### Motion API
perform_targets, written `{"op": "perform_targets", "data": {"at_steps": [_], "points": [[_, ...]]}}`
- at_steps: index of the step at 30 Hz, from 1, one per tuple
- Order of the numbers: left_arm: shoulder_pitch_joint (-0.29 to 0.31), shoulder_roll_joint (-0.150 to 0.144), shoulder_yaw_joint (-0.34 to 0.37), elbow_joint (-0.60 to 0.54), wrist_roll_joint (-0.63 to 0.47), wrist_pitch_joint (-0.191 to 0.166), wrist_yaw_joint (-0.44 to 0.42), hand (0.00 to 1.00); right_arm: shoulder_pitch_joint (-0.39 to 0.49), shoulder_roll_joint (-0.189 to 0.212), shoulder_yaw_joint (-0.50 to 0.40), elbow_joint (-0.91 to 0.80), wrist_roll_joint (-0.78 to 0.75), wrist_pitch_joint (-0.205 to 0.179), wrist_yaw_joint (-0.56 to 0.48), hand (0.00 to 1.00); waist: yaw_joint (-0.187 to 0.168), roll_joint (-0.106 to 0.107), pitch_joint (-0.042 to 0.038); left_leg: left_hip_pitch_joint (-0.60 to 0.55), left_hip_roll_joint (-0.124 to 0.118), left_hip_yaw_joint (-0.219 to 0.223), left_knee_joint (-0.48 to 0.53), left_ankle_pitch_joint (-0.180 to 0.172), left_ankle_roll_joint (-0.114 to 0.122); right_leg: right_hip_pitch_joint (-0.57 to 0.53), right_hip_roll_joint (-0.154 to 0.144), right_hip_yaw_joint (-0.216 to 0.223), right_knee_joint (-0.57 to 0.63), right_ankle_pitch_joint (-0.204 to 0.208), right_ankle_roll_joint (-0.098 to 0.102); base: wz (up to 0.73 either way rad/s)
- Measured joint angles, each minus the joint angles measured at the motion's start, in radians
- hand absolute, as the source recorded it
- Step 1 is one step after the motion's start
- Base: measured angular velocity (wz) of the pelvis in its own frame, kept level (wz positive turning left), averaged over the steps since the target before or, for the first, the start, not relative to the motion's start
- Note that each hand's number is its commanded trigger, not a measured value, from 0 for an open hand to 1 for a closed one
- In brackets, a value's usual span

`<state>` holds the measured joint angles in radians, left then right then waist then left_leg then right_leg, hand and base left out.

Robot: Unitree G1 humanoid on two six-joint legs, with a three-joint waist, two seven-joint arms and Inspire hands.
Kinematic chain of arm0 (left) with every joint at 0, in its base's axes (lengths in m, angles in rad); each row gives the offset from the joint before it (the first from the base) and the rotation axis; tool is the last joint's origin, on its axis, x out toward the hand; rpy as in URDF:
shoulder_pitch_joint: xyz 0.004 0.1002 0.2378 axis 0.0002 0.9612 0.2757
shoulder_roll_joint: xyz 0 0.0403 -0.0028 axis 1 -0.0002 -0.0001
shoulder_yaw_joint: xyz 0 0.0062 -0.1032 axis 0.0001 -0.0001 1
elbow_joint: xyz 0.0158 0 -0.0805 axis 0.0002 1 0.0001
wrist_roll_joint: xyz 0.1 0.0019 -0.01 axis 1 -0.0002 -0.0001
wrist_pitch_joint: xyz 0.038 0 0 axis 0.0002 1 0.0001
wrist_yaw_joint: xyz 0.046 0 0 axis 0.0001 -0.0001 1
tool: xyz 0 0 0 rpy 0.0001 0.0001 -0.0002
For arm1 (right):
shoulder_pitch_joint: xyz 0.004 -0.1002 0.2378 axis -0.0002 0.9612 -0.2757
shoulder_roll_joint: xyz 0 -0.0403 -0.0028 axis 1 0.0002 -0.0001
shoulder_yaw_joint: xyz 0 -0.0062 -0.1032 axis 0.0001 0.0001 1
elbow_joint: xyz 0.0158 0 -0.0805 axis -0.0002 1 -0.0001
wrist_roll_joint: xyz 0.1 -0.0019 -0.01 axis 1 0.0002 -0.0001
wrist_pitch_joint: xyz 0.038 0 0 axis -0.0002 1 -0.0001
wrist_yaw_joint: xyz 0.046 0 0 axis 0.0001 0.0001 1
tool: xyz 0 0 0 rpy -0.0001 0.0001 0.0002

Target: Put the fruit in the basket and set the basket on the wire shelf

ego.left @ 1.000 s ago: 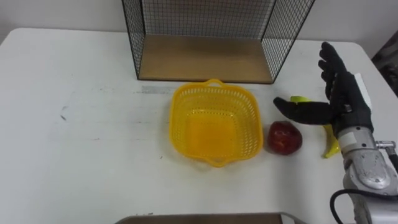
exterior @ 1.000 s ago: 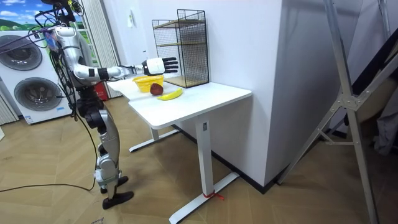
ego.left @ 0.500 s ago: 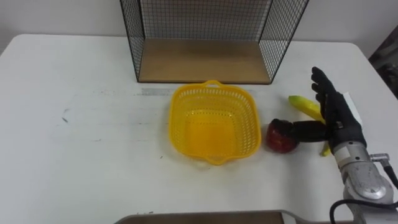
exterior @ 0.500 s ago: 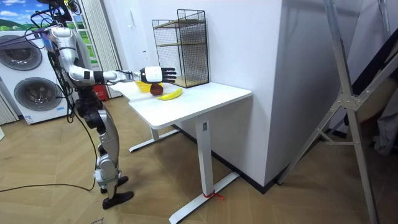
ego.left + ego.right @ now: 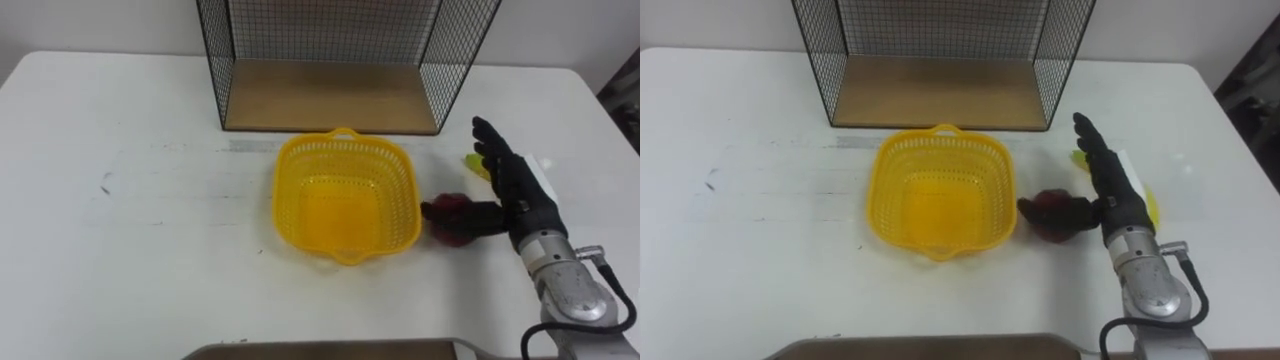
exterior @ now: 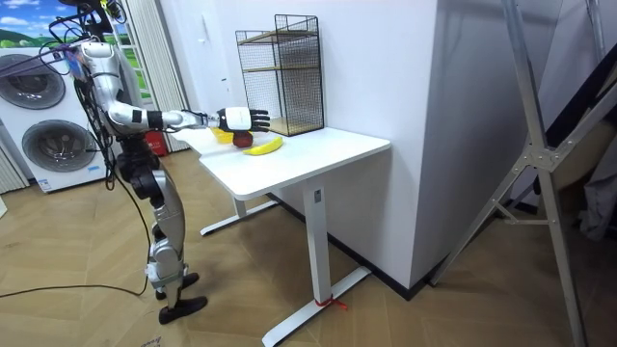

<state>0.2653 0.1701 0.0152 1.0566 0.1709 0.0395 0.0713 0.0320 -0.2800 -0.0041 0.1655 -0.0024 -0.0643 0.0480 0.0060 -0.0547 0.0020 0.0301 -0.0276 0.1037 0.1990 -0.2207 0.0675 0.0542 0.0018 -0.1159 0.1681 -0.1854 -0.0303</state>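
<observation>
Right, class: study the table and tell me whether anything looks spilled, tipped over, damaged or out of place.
Nothing stands out. The basket sits upright and empty before the wire shelf. The apple lies beside it under the thumb of the right hand, and the banana lies beyond that hand. The table bears one small dark mark.

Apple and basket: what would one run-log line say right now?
right robot hand: open, thumb across apple | basket: empty | banana: on table

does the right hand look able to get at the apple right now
Probably yes: the right hand is right beside the apple, its thumb reaching over it, and nothing stands between them.
</observation>
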Motion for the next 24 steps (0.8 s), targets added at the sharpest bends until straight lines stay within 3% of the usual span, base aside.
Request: {"op": "perform_targets", "data": {"at_steps": [12, 21, 24], "points": [[-0.017, 0.000, -0.006, -0.003, -0.001, 0.000, -0.015, 0.00, 0.000, 0.000, 0.047, 0.031, 0.000, 0.002, 0.046, 0.00, 0.001, -0.005, 0.0012, -0.002, 0.000, 0.000, -0.002, 0.000, 0.000, -0.001, 0.001, 0.000, 0.001, 0.000, 0.000, 0.00], [-0.025, 0.005, -0.011, 0.007, -0.002, 0.000, -0.015, 0.00, 0.003, 0.001, 0.060, 0.084, 0.000, -0.009, 0.063, 0.00, -0.001, -0.011, -0.0025, 0.001, -0.001, -0.007, -0.001, 0.000, 0.000, 0.006, -0.001, -0.011, 0.000, 0.000, 0.000, 0.02], [-0.025, 0.007, -0.012, 0.015, -0.002, -0.001, -0.015, 0.00, 0.003, 0.001, 0.060, 0.100, 0.000, -0.010, 0.060, 0.00, -0.001, -0.010, 0.0000, 0.009, -0.001, -0.014, -0.001, 0.000, 0.000, 0.017, -0.002, -0.021, -0.001, 0.000, 0.000, 0.08]]}}
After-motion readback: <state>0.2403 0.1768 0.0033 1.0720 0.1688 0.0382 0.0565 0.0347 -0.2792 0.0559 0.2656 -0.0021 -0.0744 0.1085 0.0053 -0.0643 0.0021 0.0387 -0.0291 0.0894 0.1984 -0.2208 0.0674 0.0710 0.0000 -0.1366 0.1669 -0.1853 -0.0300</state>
